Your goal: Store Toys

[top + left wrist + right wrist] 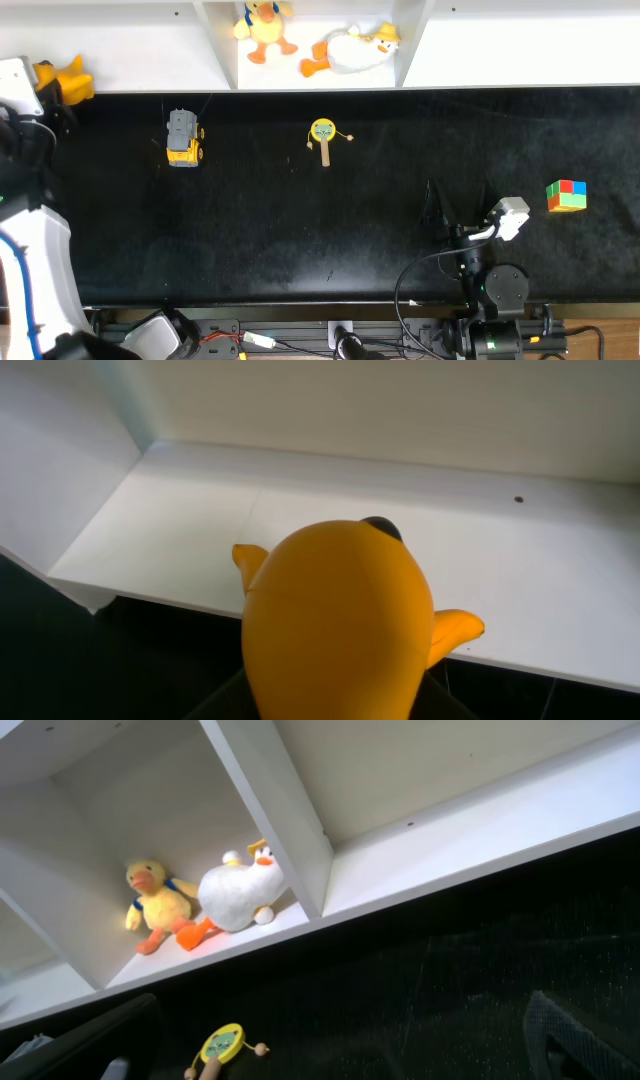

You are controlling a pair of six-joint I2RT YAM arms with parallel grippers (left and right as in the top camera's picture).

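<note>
So from where I'm standing, the left gripper (pixel 50 92) is up at the far left end of the white shelf (pixel 560 590). Its jaws are closed on a yellow plush toy (pixel 340 620), though the plush is so fat it hides the fingers themselves. The toy hangs right at the front lip of the leftmost compartment, over the shelf board rather than sitting on it.

The right gripper (pixel 458 212) is well above the black desk (pixel 330 230) on its own side, with its jaws spread wide and nothing between them.

The middle compartment has two plushies in it: a yellow duck (pixel 265 25) sitting up and a white duck (pixel 355 48) flopped just beside it.

Out on the desk there's a yellow toy truck (pixel 183 137) toward the left. A little rattle drum (pixel 323 133) lies near the middle, and a colour cube (pixel 566 196) sits off to the right, near the right gripper but not touching it.
</note>
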